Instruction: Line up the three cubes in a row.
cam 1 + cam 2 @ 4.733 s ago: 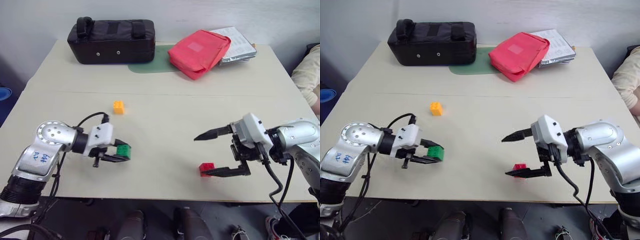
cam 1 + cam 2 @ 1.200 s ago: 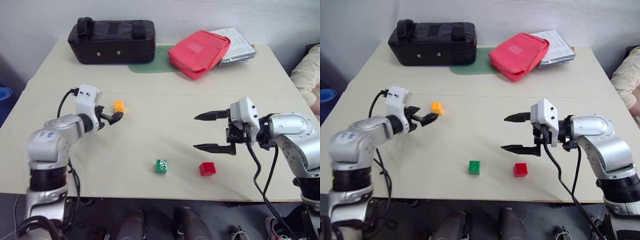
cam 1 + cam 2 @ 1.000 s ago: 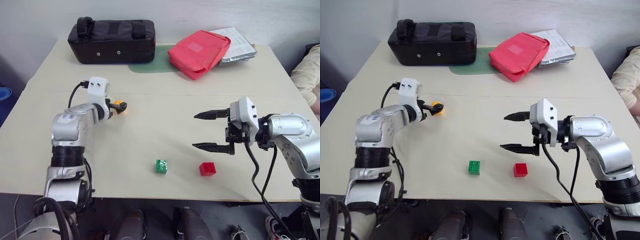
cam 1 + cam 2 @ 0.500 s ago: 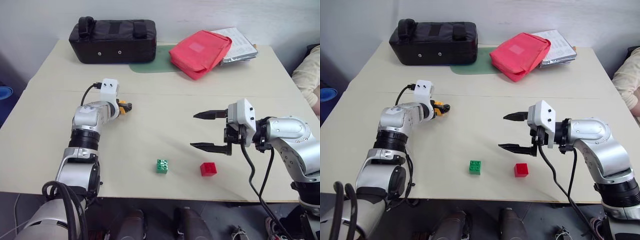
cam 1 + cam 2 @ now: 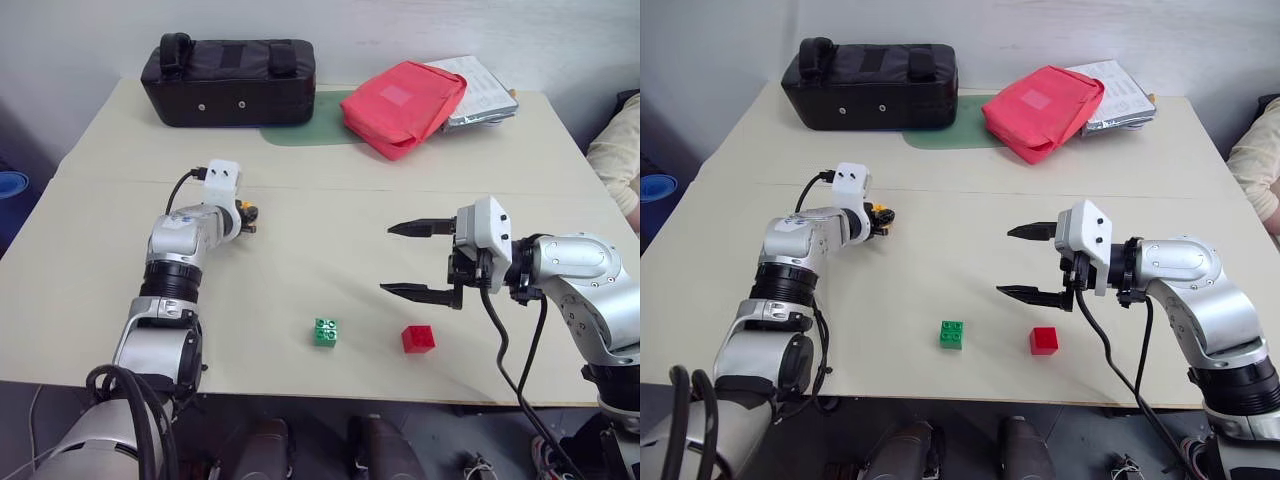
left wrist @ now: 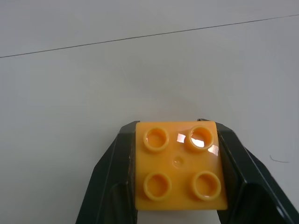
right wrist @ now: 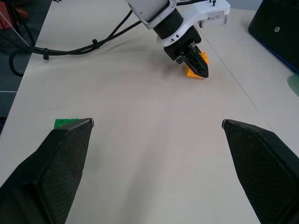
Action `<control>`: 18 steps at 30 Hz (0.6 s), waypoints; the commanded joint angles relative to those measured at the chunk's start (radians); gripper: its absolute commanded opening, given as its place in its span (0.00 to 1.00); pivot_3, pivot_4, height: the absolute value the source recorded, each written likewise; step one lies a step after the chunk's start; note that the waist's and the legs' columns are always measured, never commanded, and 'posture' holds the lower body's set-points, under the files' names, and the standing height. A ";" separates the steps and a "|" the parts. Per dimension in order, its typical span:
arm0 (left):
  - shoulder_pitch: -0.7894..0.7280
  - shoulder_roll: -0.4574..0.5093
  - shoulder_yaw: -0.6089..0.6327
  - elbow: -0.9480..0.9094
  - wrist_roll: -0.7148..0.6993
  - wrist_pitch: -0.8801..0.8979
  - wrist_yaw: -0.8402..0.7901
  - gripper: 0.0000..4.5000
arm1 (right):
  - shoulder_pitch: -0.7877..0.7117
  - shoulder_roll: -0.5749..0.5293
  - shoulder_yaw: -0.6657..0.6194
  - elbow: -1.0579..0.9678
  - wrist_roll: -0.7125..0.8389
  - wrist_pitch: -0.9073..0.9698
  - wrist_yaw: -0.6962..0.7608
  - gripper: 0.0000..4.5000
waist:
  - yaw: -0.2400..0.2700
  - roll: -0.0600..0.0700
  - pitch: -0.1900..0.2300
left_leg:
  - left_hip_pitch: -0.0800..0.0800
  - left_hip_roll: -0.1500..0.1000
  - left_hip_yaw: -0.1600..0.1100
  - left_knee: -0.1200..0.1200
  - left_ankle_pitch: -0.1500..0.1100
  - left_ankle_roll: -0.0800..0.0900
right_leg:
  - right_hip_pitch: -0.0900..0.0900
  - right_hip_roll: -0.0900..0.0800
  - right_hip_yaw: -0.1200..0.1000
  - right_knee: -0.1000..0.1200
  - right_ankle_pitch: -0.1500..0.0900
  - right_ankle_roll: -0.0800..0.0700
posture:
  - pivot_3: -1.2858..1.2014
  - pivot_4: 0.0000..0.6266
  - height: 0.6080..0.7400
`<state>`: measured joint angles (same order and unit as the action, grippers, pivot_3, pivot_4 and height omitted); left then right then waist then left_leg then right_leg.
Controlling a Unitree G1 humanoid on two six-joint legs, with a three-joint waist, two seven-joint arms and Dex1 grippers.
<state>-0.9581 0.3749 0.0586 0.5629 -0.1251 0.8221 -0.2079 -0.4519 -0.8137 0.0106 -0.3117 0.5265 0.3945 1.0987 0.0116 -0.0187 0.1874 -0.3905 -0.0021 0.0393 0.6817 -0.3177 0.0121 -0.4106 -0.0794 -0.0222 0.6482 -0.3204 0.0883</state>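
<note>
Three cubes on the bench, no readable writing: orange cube pinched in the left gripper jaws, green beside red near the front edge. Right gripper jaws spread.

Left end effector clamped, right end effector agape

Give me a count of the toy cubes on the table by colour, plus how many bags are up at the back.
Yellow-orange cube: 1
Green cube: 1
Red cube: 1
Black bag: 1
Red pouch: 1
Total: 5
</note>
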 commanded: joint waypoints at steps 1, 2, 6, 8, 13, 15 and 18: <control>0.040 0.090 -0.052 -0.099 -0.003 -0.095 -0.199 0.34 | 0.016 -0.036 -0.029 -0.043 0.008 -0.008 0.036 1.00 | -0.005 0.000 0.000 | 0.000 0.000 0.000 0.000 0.000 0.000 | 0.000 0.000 0.000 0.000 0.000 0.000 | 0.52 0.24 1.00; 0.061 0.117 -0.077 -0.135 -0.016 -0.119 -0.284 0.34 | 0.019 -0.041 -0.031 -0.046 0.012 -0.005 0.043 1.00 | -0.008 0.000 0.000 | 0.000 0.000 0.000 0.000 0.000 0.000 | 0.000 0.000 0.000 0.000 0.000 0.000 | 0.52 0.24 1.00; 0.230 0.305 -0.109 -0.356 -0.118 -0.335 -0.738 0.34 | 0.038 -0.063 -0.039 -0.058 0.029 0.005 0.071 1.00 | -0.016 0.000 0.000 | 0.000 0.001 0.000 -0.001 0.000 0.000 | 0.000 0.000 0.001 -0.001 0.000 0.000 | 0.52 0.24 1.00; 0.302 0.393 -0.119 -0.437 -0.164 -0.393 -0.921 0.34 | 0.044 -0.069 -0.040 -0.061 0.032 0.007 0.083 1.00 | -0.018 0.000 0.000 | 0.000 0.002 0.000 -0.001 -0.001 -0.001 | 0.000 0.000 0.001 -0.003 0.000 0.000 | 0.52 0.24 1.00; 0.416 0.543 -0.158 -0.570 -0.223 -0.469 -1.216 0.34 | 0.076 -0.096 -0.016 -0.093 0.023 -0.002 0.144 1.00 | -0.011 0.000 0.000 | 0.002 0.002 0.000 -0.001 -0.001 -0.001 | 0.001 -0.002 0.001 -0.005 -0.001 -0.003 | 0.52 0.24 1.00; 0.434 0.560 -0.169 -0.588 -0.218 -0.494 -1.257 0.34 | 0.099 -0.110 -0.008 -0.107 0.015 -0.011 0.169 1.00 | -0.009 0.000 0.000 | 0.001 0.001 -0.002 -0.001 -0.002 0.001 | 0.002 -0.003 0.000 -0.005 -0.002 -0.003 | 0.52 0.24 1.00; 0.449 0.569 -0.180 -0.581 -0.189 -0.561 -1.291 0.34 | 0.111 -0.109 -0.019 -0.118 0.023 0.000 0.168 1.00 | -0.013 0.000 0.000 | 0.001 0.001 -0.002 -0.001 -0.003 0.003 | 0.002 -0.004 0.001 -0.005 -0.001 -0.003 | 0.52 0.24 1.00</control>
<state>-0.5090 0.9245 -0.1281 0.0073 -0.3201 0.3064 -1.4716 -0.3390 -0.9089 0.0088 -0.3958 0.5364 0.3962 1.2637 -0.0017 -0.0185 0.1873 -0.3892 -0.0014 0.0378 0.6809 -0.3203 0.0149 -0.4090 -0.0832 -0.0213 0.6430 -0.3218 0.0856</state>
